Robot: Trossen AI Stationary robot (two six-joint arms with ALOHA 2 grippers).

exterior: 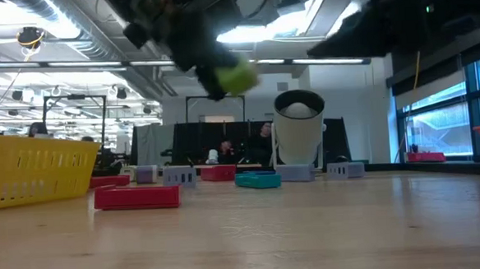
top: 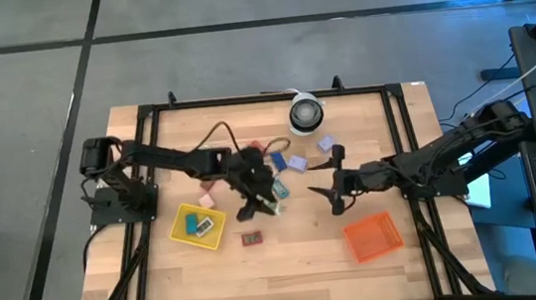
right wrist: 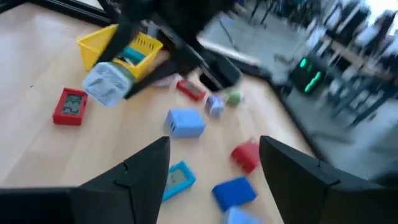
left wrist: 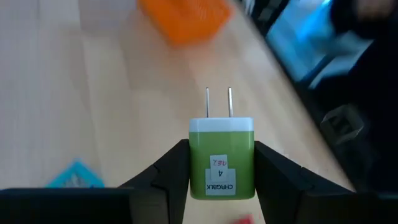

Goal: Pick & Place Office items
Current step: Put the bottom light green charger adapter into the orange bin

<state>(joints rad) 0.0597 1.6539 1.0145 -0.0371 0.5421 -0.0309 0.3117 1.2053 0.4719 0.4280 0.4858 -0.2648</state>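
My left gripper [top: 264,201] hangs over the middle of the table, right of the yellow tray [top: 197,226], shut on a green wall charger [left wrist: 221,163] with a white face and two metal prongs. The low view shows the charger [exterior: 237,75] well above the wood. My right gripper [top: 331,189] is open and empty, a little to the charger's right; its own view [right wrist: 214,158] looks over loose pieces: a light blue block [right wrist: 185,122], red pieces [right wrist: 70,106] and a teal piece [right wrist: 178,177], all lying flat on the table. My left gripper pinches the green charger's body [left wrist: 221,180] between its two fingers [left wrist: 171,171], one on each flat side. The white pronged end [left wrist: 221,124] sticks out past the fingertips. The charger is lifted clear of the table.
A white roll with a dark centre [top: 305,114] stands near the far edge. The orange tray [top: 372,236] sits near the right front, the yellow tray holds a teal piece and a white one. A red piece [top: 251,239] lies just in front of the left gripper. More pieces cluster behind both grippers [top: 296,162].
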